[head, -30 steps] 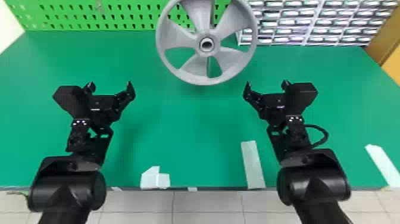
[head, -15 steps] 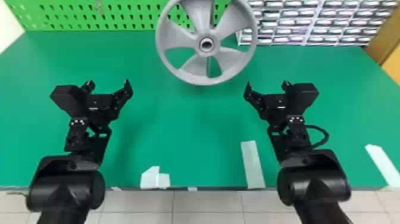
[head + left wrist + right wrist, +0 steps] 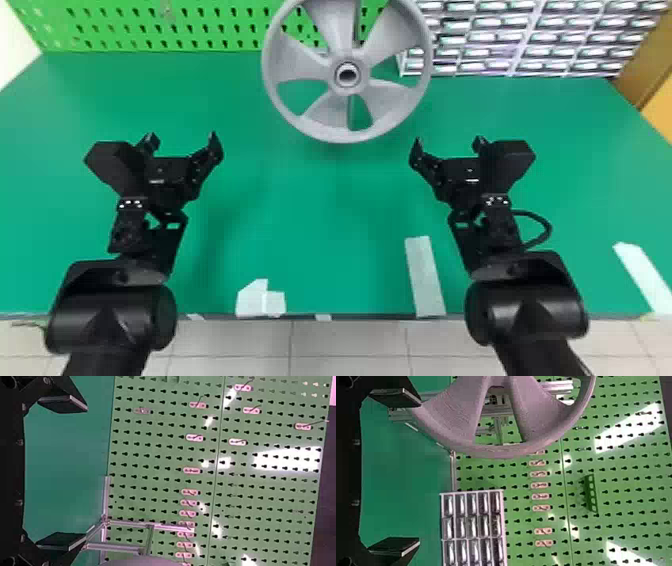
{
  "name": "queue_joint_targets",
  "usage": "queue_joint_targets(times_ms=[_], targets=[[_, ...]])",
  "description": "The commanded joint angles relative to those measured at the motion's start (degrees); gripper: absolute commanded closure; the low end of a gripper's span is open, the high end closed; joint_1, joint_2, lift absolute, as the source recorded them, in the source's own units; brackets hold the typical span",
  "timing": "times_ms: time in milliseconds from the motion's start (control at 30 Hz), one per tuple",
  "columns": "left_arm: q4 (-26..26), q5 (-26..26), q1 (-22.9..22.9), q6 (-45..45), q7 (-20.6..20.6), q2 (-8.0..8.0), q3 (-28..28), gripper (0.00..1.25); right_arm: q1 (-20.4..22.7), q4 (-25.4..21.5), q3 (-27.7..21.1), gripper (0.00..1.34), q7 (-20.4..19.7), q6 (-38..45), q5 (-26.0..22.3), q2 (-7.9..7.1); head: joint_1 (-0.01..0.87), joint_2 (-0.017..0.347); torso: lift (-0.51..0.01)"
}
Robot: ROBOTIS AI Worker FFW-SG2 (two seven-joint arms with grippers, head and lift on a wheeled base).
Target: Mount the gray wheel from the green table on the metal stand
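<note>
The gray wheel (image 3: 320, 125) stands upright at the back middle of the green table (image 3: 300, 225), its hub facing the robot, in front of the metal stand (image 3: 357, 30). My left gripper (image 3: 182, 140) is open and apart from the wheel, to its front left; my right gripper (image 3: 449, 142), also open, is at its front right. In the left wrist view, the left gripper (image 3: 73, 473) has nothing between its fingers and the metal stand (image 3: 130, 524) lies beyond. In the right wrist view, the right gripper (image 3: 409, 471) is open, with the wheel (image 3: 506, 450) covering part of the stand (image 3: 558, 387).
A green pegboard (image 3: 115, 25) rises behind the table, and a rack of small drawers (image 3: 515, 45) stands at the back right. Pale tape pieces (image 3: 425, 275) lie along the table's front part.
Over the last second my left arm has shifted slightly left and forward. The right gripper has barely moved, and the wheel stays where it was.
</note>
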Motion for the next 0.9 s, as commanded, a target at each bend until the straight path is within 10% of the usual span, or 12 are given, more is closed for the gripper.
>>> queue_joint_targets(times_ms=[0,867], targets=[[0.0,0.0,0.1,-0.1,0.0,0.07,0.1,0.14,0.1,0.0,0.1,0.08,0.0,0.0,0.0,-0.10,0.867,0.052,-0.100],[0.0,0.1,0.0,-0.3,-0.1,-0.01,0.1,0.14,-0.1,0.2,0.1,0.08,0.0,0.1,-0.3,0.07,0.867,0.052,-0.100]])
